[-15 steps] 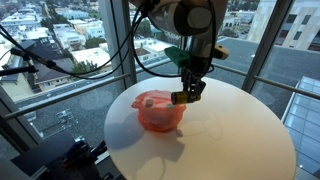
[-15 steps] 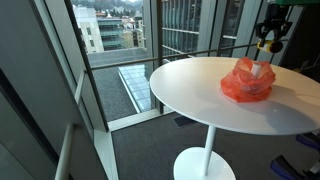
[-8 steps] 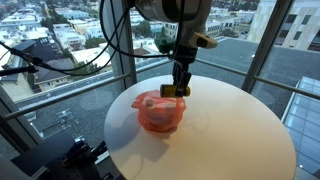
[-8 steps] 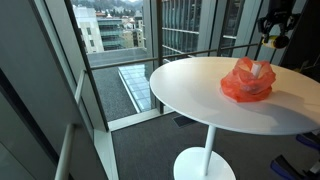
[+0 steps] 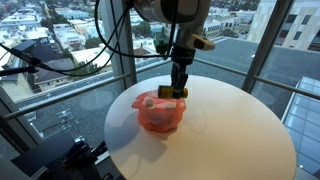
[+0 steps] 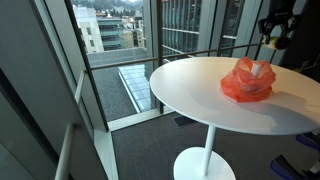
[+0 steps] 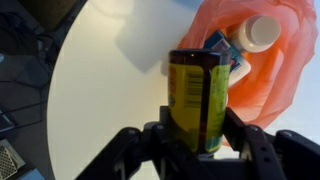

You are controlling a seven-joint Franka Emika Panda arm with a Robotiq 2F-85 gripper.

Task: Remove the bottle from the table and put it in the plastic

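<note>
My gripper [image 7: 198,128] is shut on the bottle [image 7: 197,95], a small cylinder with a yellow-green label and a dark top. In an exterior view the gripper [image 5: 178,92] holds the bottle [image 5: 170,92] just above the far rim of the red-orange plastic container [image 5: 160,115] on the round white table [image 5: 230,140]. The other exterior view shows the gripper [image 6: 273,40] above and behind the container [image 6: 248,82]. In the wrist view the container [image 7: 280,70] lies just beyond the bottle.
Inside the container lie a white-capped item [image 7: 262,32] and a blue-labelled object [image 7: 222,47]. The table [image 6: 200,90] stands on a single pedestal next to large windows with a railing. The near table edge shows in the wrist view [image 7: 60,110].
Over the last second the gripper has carried the bottle a little sideways near the container's rim. It has hardly moved in the last half second.
</note>
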